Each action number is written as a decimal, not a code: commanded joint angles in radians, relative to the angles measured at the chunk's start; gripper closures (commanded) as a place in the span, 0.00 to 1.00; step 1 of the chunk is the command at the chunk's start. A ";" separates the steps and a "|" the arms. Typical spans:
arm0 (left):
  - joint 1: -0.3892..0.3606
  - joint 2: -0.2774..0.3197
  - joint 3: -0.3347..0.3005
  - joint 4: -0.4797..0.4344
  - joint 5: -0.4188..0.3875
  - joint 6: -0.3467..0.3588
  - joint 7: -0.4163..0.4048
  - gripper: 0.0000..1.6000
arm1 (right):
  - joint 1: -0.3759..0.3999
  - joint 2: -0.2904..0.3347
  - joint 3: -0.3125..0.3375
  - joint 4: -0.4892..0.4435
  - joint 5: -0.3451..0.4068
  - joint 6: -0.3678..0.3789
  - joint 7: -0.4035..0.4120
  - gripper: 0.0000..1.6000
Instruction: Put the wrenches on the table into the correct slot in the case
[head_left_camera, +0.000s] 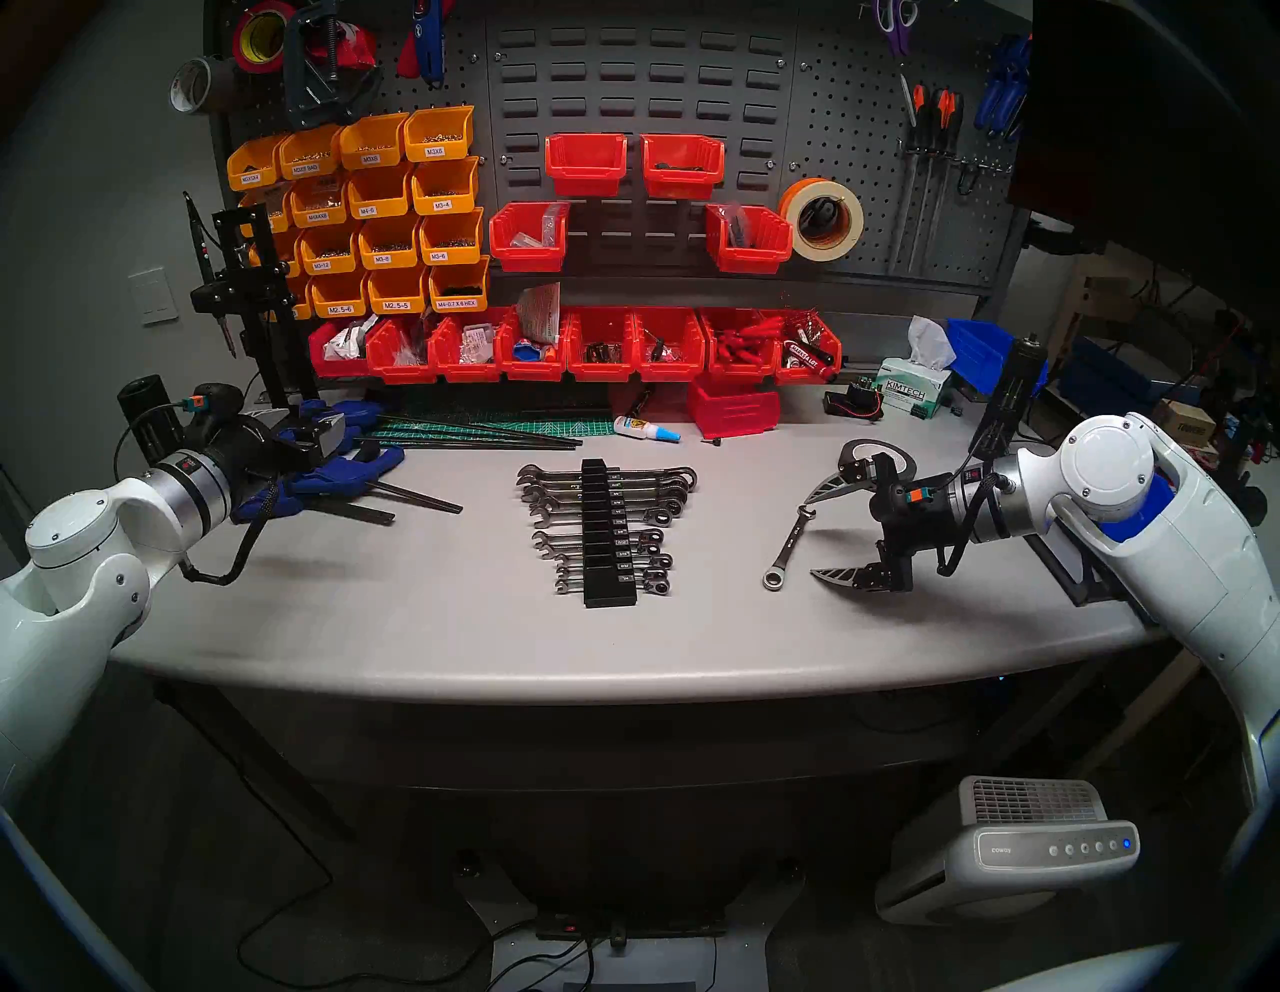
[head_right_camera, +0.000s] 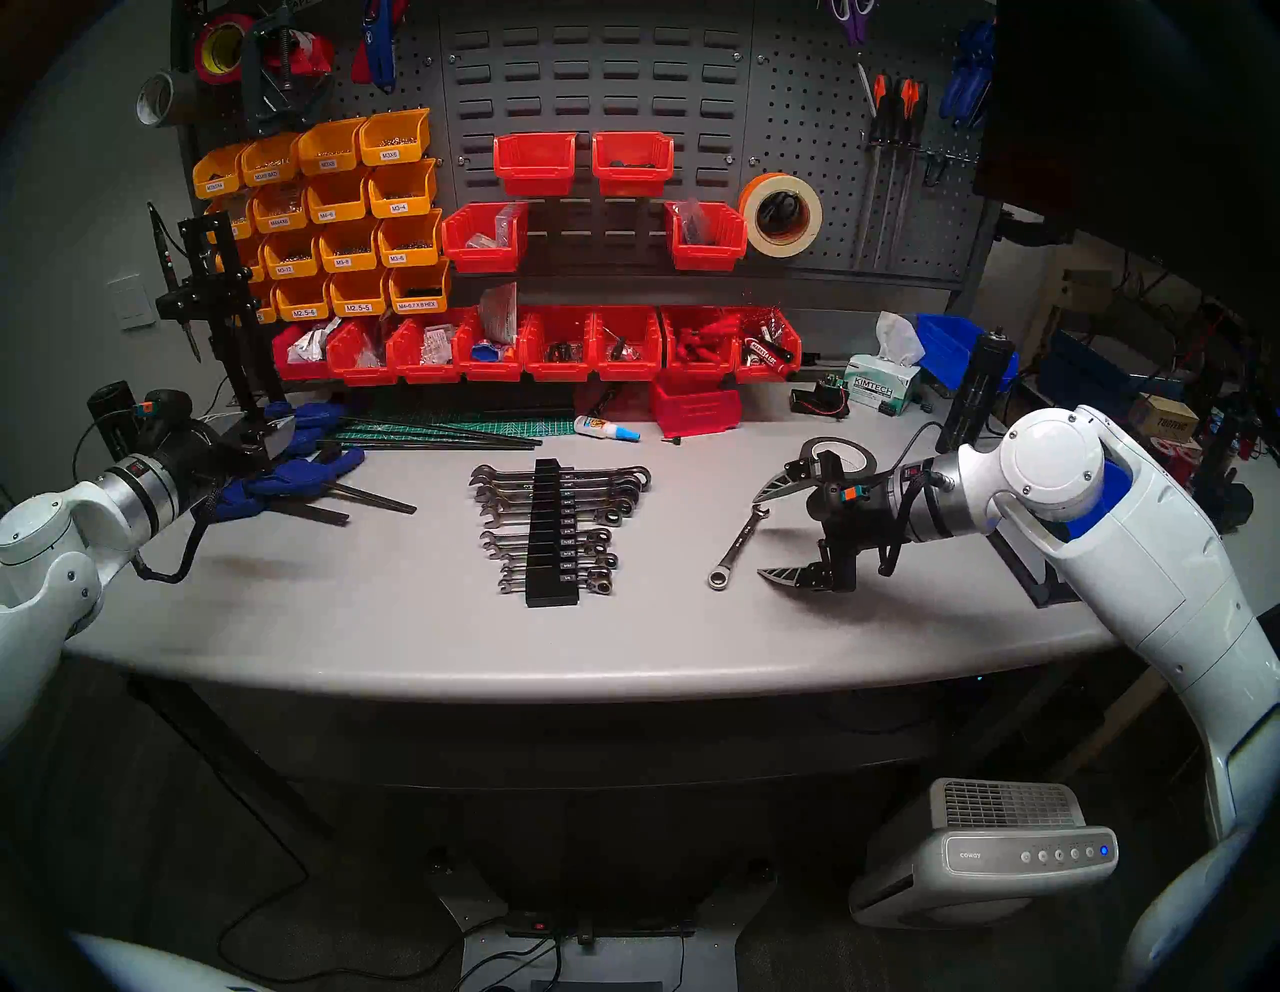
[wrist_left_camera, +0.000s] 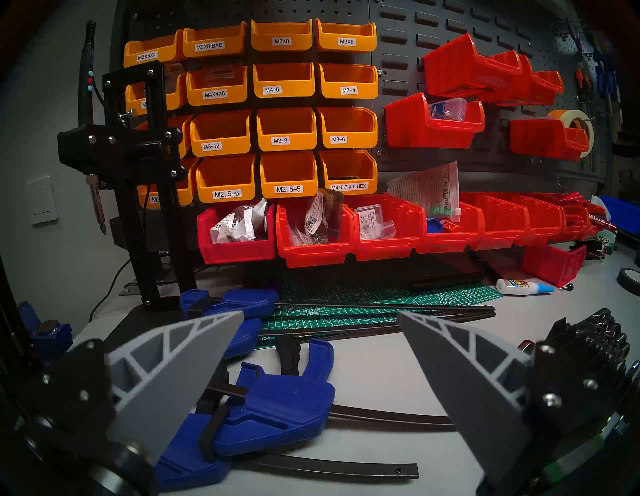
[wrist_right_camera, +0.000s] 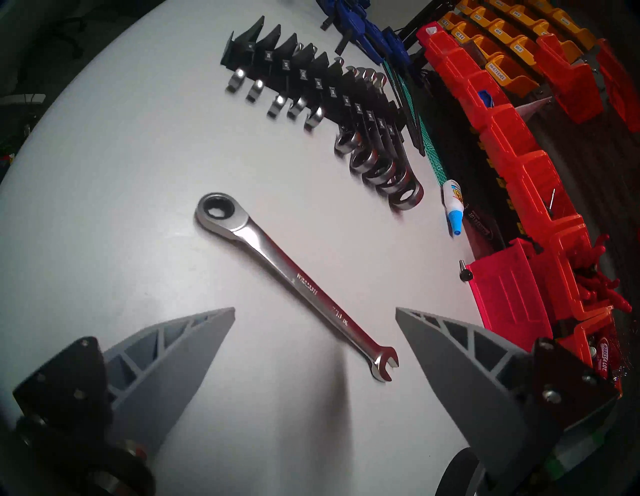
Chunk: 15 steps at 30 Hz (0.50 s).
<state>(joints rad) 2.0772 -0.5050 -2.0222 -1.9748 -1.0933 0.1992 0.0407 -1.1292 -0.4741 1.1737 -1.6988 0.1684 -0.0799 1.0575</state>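
A slim chrome wrench (head_left_camera: 787, 547) (head_right_camera: 738, 547) (wrist_right_camera: 298, 280) lies loose on the grey table (head_left_camera: 415, 609), right of the black case (head_left_camera: 607, 533) (head_right_camera: 550, 533) (wrist_right_camera: 311, 79). Several wrenches sit in the case's grooves. One slot (head_left_camera: 601, 525) about midway along it is bare. My right gripper (head_left_camera: 812, 537) (head_right_camera: 758, 535) (wrist_right_camera: 315, 308) hovers open just right of the loose wrench, one finger on each side of its open-jaw half, not touching it. My left gripper (wrist_left_camera: 320, 312) is open and holds nothing, low over blue clamps at the table's far left.
Blue bar clamps (head_left_camera: 332, 478) (wrist_left_camera: 277, 408) and black rods lie by the left gripper. Red bins (head_left_camera: 602, 346), a glue bottle (head_left_camera: 644, 429), a green cutting mat (head_left_camera: 485, 426) and a tissue box (head_left_camera: 911, 395) line the back. A tape roll (head_left_camera: 873, 450) lies behind the right gripper.
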 joint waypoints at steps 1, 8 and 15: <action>-0.021 0.005 -0.023 -0.006 0.000 -0.011 0.001 0.00 | 0.107 -0.104 0.031 0.006 -0.041 0.007 0.053 0.00; -0.021 0.005 -0.023 -0.006 0.000 -0.010 0.001 0.00 | 0.165 -0.188 0.013 0.040 -0.112 0.011 0.126 0.00; -0.022 0.005 -0.023 -0.006 0.000 -0.009 0.002 0.00 | 0.223 -0.252 -0.011 0.084 -0.190 0.027 0.217 0.00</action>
<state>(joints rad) 2.0771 -0.5048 -2.0207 -1.9748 -1.0933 0.2015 0.0415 -1.0104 -0.6440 1.1608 -1.6324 0.0311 -0.0651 1.2164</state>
